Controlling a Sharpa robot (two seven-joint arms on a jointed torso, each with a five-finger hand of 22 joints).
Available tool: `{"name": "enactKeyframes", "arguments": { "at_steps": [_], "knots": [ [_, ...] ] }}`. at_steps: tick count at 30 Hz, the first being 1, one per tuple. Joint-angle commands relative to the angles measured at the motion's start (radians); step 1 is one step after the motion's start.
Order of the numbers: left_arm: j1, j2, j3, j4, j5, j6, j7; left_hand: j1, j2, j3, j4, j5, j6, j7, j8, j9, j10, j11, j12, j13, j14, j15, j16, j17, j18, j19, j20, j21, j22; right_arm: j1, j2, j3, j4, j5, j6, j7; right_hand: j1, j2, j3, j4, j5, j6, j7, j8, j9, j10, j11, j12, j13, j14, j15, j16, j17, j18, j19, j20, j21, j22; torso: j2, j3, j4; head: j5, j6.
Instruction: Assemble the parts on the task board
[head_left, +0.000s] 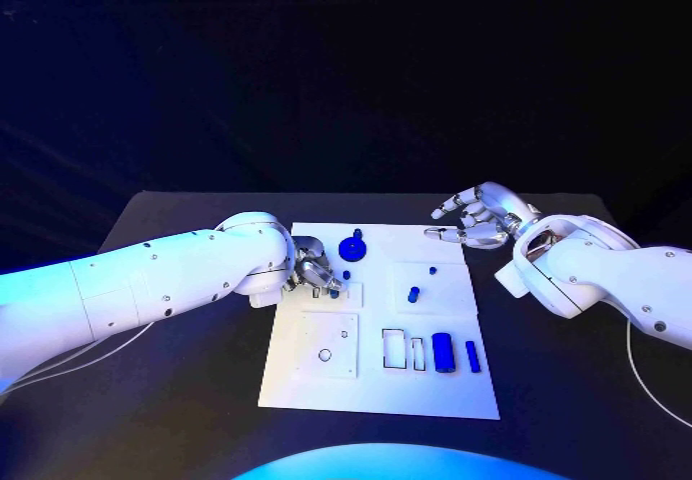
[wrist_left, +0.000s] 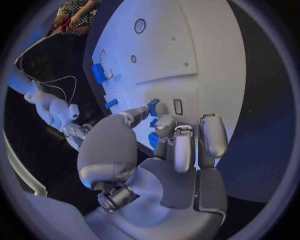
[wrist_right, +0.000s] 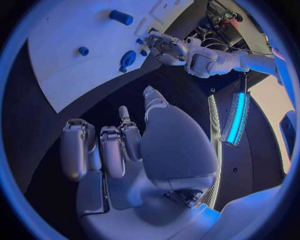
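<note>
The white task board (head_left: 378, 385) lies in the middle of the black table. My left hand (head_left: 315, 275) rests over its upper left part, and thumb and fingers (wrist_left: 166, 125) hover over a small blue part (wrist_left: 153, 107) close to a small slot (wrist_left: 178, 106). My right hand (head_left: 476, 218) hovers off the board's far right corner, fingers apart and holding nothing. A blue round knob (head_left: 353, 247) stands near the board's far edge, a small blue peg (head_left: 413, 294) at its far edge. Two blue blocks (head_left: 443, 352) lie near the right edge.
Empty outlined recesses (head_left: 394, 346) and a raised plate with a hole (head_left: 329, 345) lie on the near half of the board. The right wrist view shows the knob (wrist_right: 127, 59), the peg (wrist_right: 83, 51) and my left hand (wrist_right: 165, 46). Black table (head_left: 188, 420) surrounds the board.
</note>
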Motion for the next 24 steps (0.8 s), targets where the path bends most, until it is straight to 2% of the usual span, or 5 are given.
{"name": "enactKeyframes", "arguments": {
  "at_steps": [1,7,19,23,24],
  "knots": [
    [-0.001,-0.006,0.003,0.009,-0.006,0.015,0.001,-0.001,-0.011,-0.031,0.017,-0.001,0.006,0.0,-0.006,0.002,-0.003,-0.004,0.005,0.001,0.099,-0.006,0.004,0.245,-0.02,0.004,0.001,0.001,0.001,-0.001,0.0,0.0,0.001,-0.011,0.009,0.01,-0.016,0.002,-0.004,0.003,-0.006,-0.006,0.001,0.006,0.0,-0.007,-0.002,-0.005,0.086,0.088,-0.009,-0.007,0.194,-0.01,0.033,-0.006,-0.008,0.16,0.0,0.0004,-0.0002,0.0,0.002],
    [0.0,-0.018,0.011,0.024,-0.01,0.011,0.003,-0.001,-0.006,-0.065,0.037,-0.003,0.007,0.0,-0.008,0.003,-0.003,-0.004,0.005,0.0,0.098,-0.006,0.003,0.243,-0.019,0.004,0.0,0.0,0.0,-0.001,-0.001,0.0,0.0,-0.011,0.007,0.011,-0.021,0.003,-0.006,0.003,-0.005,-0.007,0.001,0.007,0.0,-0.008,-0.001,-0.006,0.085,0.088,-0.009,-0.007,0.193,-0.01,0.032,-0.006,-0.011,0.159,-0.001,0.0002,0.0001,0.0,0.003],
    [0.005,-0.036,0.044,0.05,0.025,-0.01,0.005,-0.013,-0.003,-0.097,0.041,-0.006,0.0,0.002,-0.014,0.002,-0.014,-0.002,-0.005,-0.016,0.095,-0.005,-0.002,0.233,-0.018,-0.001,0.001,-0.004,-0.008,-0.001,0.002,0.0,-0.008,-0.009,0.001,0.017,-0.043,0.002,-0.017,0.003,-0.008,-0.012,0.001,0.011,-0.002,-0.018,-0.001,-0.017,0.073,0.084,-0.008,-0.013,0.178,-0.005,0.024,-0.006,-0.032,0.149,-0.001,0.0001,-0.0004,0.002,0.013],
    [0.011,-0.043,0.063,0.055,0.074,-0.037,0.007,0.019,0.014,-0.131,0.039,0.003,-0.064,0.031,-0.062,-0.013,-0.118,0.024,-0.101,-0.158,0.074,0.016,-0.033,0.169,-0.004,-0.051,0.015,-0.041,-0.073,-0.001,0.002,0.0,-0.013,-0.007,-0.001,0.02,-0.043,0.002,-0.017,0.003,-0.008,-0.012,0.001,0.011,-0.002,-0.018,-0.001,-0.017,0.073,0.084,-0.008,-0.013,0.178,-0.005,0.024,-0.006,-0.032,0.149,-0.001,-0.0003,-0.0002,0.002,0.019],
    [0.015,-0.045,0.067,0.052,0.082,-0.043,0.007,0.047,0.027,-0.135,0.038,0.009,-0.11,0.053,-0.109,-0.035,-0.137,0.041,-0.113,-0.178,0.073,0.03,-0.032,0.17,-0.005,-0.051,0.024,-0.042,-0.071,-0.001,0.003,0.0,-0.014,-0.006,-0.002,0.021,-0.043,0.002,-0.017,0.003,-0.008,-0.012,0.001,0.011,-0.002,-0.018,-0.001,-0.017,0.073,0.084,-0.008,-0.013,0.178,-0.005,0.024,-0.006,-0.032,0.149,-0.001,-0.0003,-0.0002,0.002,0.019]
  ]
}}
